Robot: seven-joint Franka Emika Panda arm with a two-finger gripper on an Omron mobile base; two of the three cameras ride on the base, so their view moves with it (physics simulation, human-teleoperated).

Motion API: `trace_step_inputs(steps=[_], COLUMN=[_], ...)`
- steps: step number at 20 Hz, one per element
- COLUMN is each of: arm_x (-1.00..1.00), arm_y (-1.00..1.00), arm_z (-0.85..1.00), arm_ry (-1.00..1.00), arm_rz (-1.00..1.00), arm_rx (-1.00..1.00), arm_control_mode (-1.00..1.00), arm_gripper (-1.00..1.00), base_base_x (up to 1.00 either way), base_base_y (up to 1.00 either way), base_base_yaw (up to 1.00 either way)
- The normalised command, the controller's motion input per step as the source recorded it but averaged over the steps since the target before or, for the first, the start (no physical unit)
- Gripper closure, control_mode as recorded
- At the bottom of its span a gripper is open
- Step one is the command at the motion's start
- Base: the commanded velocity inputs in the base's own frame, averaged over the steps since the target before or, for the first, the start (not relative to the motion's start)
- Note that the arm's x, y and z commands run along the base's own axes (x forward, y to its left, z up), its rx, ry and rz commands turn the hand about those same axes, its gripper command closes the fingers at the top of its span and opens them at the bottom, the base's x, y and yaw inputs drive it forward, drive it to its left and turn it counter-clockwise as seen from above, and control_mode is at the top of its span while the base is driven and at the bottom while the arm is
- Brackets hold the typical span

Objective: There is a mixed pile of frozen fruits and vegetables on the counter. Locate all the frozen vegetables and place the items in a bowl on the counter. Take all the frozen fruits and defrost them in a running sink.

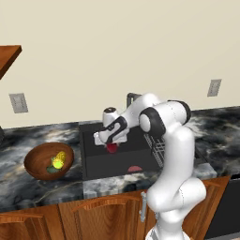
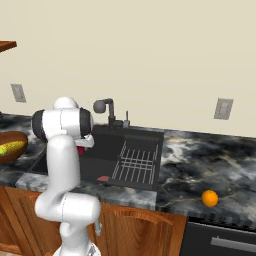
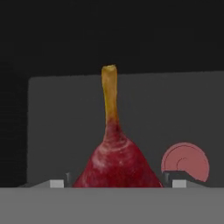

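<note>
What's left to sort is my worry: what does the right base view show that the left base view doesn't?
Right base view: the orange ball, lying on the counter right of the sink.
Left base view: the dark green piece beside the corn cob.
Both: the sink, the bowl with the corn cob, and the pinkish patch.

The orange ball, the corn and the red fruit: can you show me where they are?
Orange ball (image 2: 210, 198): right base view, middle of the ball, lying on the counter.
Corn (image 1: 58, 160): left base view, yellow part, inside the bowl.
Red fruit (image 3: 117, 165): hand view, its red body, between the fingertips.
</note>
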Motion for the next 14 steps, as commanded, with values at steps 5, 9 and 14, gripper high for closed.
trace_step_inputs(steps=[5,9,14], arm_x=[0.12,0.06,0.04], arm_y=[0.12,0.12,0.11], arm_z=[-0.45,-0.46,-0.41], arm_ry=[-0.05,-0.01,0.00], arm_rz=[0.03,0.03,0.04], arm_rx=[0.01,0.01,0.00], arm_control_mode=[-1.00,-1.00,-1.00], arm_gripper=[1.00,1.00,1.00], base_base_x=[0.00,0.00,0.00], base_base_y=[0.00,0.00,0.00], base_base_yaw=[0.00,0.00,0.00])
